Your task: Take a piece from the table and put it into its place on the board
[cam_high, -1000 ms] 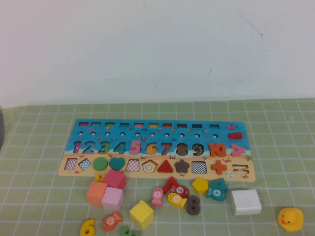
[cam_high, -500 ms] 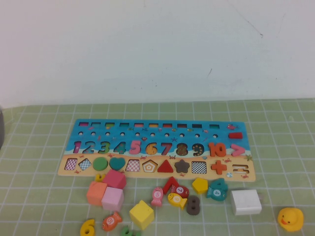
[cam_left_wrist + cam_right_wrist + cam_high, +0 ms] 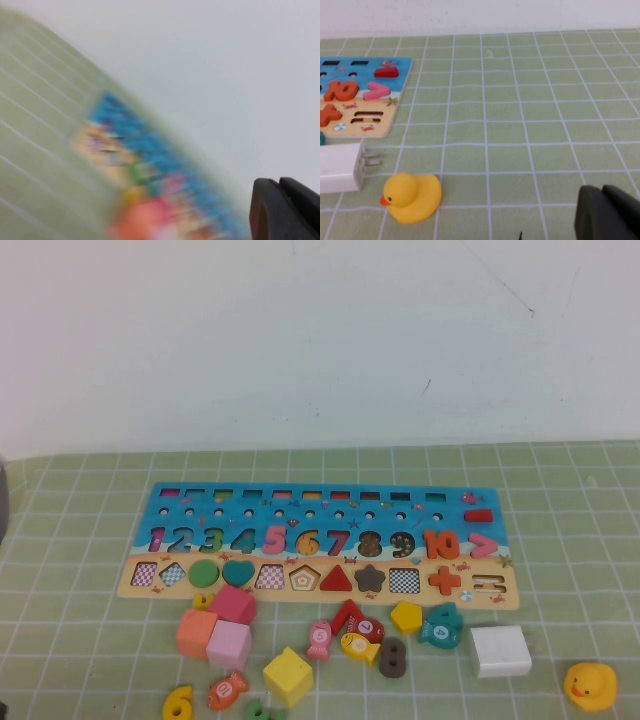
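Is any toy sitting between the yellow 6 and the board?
Yes. The yellow 6 lies at the near edge; the orange cube and pink cube sit between it and the board. Neither the left gripper nor the right gripper appears in the high view.

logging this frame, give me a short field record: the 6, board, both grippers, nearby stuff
piece: yellow 6 flat on the table, near edge, left of the fish
board: flat, ahead of the loose pieces
6 slot: looks empty
left gripper: only a dark part shows in its wrist view, off the table
right gripper: dark part shows, near the duck
charger: left of the duck
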